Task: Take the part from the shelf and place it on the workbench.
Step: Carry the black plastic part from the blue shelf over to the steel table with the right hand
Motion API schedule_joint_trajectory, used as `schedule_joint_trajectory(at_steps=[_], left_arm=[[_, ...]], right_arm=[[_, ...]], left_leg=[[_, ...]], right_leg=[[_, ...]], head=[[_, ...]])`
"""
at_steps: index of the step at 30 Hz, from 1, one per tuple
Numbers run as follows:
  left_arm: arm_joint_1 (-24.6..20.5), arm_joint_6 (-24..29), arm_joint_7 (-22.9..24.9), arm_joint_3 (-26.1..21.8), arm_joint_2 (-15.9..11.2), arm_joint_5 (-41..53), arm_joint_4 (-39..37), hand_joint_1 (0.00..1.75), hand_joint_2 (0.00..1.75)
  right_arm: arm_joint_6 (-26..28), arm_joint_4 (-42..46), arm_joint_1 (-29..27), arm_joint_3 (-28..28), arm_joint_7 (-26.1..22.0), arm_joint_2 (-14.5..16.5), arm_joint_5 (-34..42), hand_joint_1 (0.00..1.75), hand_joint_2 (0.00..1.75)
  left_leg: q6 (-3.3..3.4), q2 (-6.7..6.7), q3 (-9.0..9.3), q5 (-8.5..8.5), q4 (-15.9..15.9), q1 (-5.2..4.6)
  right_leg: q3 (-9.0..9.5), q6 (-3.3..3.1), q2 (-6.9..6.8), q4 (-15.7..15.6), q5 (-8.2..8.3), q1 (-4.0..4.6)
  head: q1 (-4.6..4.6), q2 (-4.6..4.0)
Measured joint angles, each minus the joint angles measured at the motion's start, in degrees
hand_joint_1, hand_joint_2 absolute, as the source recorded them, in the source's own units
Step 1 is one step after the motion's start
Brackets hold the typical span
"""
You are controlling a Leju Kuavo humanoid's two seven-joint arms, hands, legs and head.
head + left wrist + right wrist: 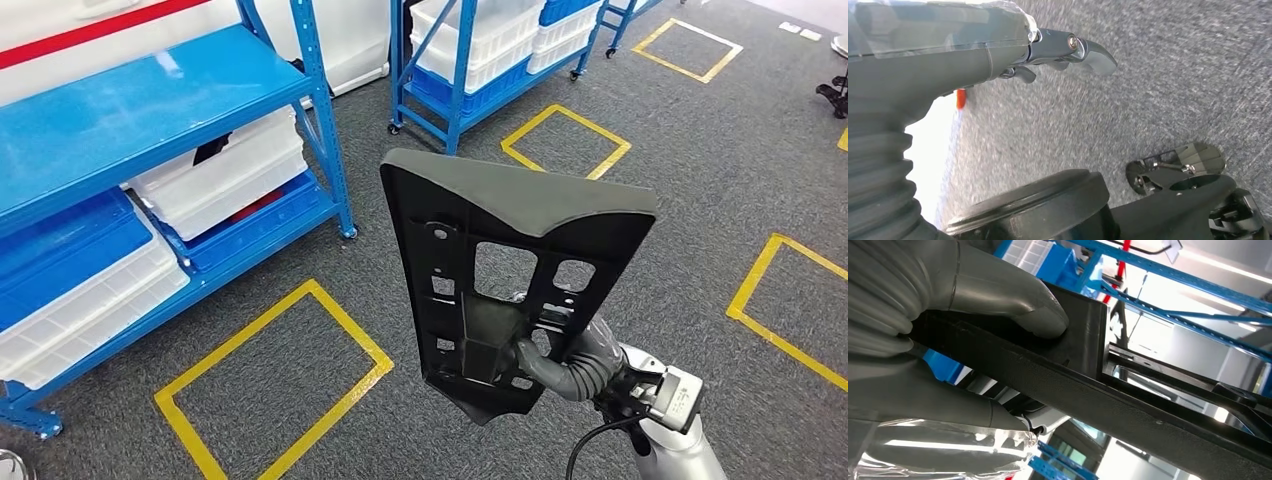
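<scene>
Right hand [568, 362] grips the black part [500, 270] by its lower edge, upright above the grey floor [700, 180]; left hand [1068, 50] hangs, fingers apart, holding nothing. Two blue shelves [150, 110] carry white bins [225, 175], contents unclear. Five yellow floor squares [270, 385] are in view.

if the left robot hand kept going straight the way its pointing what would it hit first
Probably the grey carpet floor: the left robot hand hangs with nothing in it, and beyond its fingertips there is only carpet. Depth is unclear.

the part [510, 290] stands upright in the right hand [570, 365], with the shelf [130, 130] to its left.
</scene>
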State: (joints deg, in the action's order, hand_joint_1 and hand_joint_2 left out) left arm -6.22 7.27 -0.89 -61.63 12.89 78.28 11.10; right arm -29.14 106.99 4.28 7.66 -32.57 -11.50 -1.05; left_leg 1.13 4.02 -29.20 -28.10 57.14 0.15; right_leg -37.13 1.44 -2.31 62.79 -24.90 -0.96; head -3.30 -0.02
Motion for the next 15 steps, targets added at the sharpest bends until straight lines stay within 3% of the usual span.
schedule_joint_trajectory(at_steps=[2, 5, 7, 9, 10, 11, 12, 13, 15], left_arm=[[0.00, -0.16, -0.22, 0.25, -0.18, 0.63, 0.00, 0.00, 1.75], [-0.12, -0.17, -1.34, 0.39, -0.37, 0.74, 0.00, 0.00, 1.75], [-0.19, -0.14, -1.89, 0.40, -0.43, 0.58, 0.00, 0.00, 1.75], [-0.41, -0.06, -2.02, 0.38, -0.45, 0.37, 0.00, 0.00, 1.75], [-0.63, -0.01, -1.94, 0.37, -0.45, 0.28, 0.00, 0.00, 1.75], [-0.87, 0.02, -1.84, 0.37, -0.44, 0.23, 0.00, 0.00, 1.75], [-1.03, 0.03, -1.73, 0.37, -0.44, 0.23, 0.00, 0.00, 1.75], [-1.08, 0.03, -1.63, 0.37, -0.43, 0.23, 0.00, 0.00, 1.75], [-0.88, 0.03, -1.55, 0.37, -0.43, 0.23, 0.00, 0.00, 1.75]], right_arm=[[-0.48, 0.66, -0.04, -0.01, 0.04, 0.04, 0.36, 1.75, 1.75], [-0.65, 1.29, -0.12, 0.03, 0.53, 0.05, 0.40, 1.75, 1.75], [-0.72, 1.45, 0.36, 0.12, 0.85, 0.04, 0.40, 1.75, 1.75], [-0.93, 1.21, 1.25, 0.28, 0.99, 0.01, 0.40, 1.75, 1.75], [-1.03, 1.00, 1.63, 0.40, 1.06, 0.00, 0.32, 1.75, 1.75], [-1.11, 0.78, 1.90, 0.56, 1.15, 0.00, 0.14, 1.75, 1.75], [-1.11, 0.60, 2.11, 0.74, 1.27, 0.00, -0.10, 1.75, 1.75], [-1.05, 0.48, 2.29, 0.93, 1.41, 0.00, -0.39, 1.75, 1.75], [-0.80, 0.34, 2.66, 1.24, 1.66, -0.01, -0.80, 1.75, 1.75]], left_leg=[[-0.63, 0.95, 0.15, -0.38, -0.01, -0.22], [-1.55, 1.88, 0.73, -1.00, 0.04, -0.25], [-2.09, -0.21, -0.18, -3.02, 2.87, -0.12], [-2.33, -2.94, -3.65, -6.83, 10.26, -0.02], [-2.37, -3.47, -5.49, -8.26, 14.10, -0.04], [-2.37, -3.68, -6.68, -8.65, 16.52, -0.06], [-2.31, -3.77, -6.90, -7.77, 16.72, -0.06], [-2.21, -3.95, -6.12, -5.80, 14.60, -0.03], [-1.89, -5.75, -3.34, -1.40, 7.17, 0.12]], right_leg=[[2.16, -0.83, -1.25, -4.05, 0.49, 0.53], [2.22, -1.82, 0.24, -4.42, 0.34, 0.63], [2.40, -2.42, 1.35, -4.84, 0.56, 0.30], [2.37, -2.84, 2.39, -4.93, 0.66, 0.25], [2.33, -2.93, 2.97, -4.88, 0.67, 0.32], [2.32, -2.97, 3.61, -4.81, 0.66, 0.37], [2.34, -2.96, 4.32, -4.69, 0.65, 0.40], [2.36, -2.93, 5.09, -4.55, 0.62, 0.40], [2.25, -2.69, 6.58, -4.14, 0.52, 0.45]], head=[[0.00, 0.00], [0.00, 0.00], [-0.01, 0.00], [-0.02, 0.00], [-0.02, 0.00], [-0.02, 0.00], [-0.02, 0.00], [-0.02, 0.00], [-0.02, 0.00]])
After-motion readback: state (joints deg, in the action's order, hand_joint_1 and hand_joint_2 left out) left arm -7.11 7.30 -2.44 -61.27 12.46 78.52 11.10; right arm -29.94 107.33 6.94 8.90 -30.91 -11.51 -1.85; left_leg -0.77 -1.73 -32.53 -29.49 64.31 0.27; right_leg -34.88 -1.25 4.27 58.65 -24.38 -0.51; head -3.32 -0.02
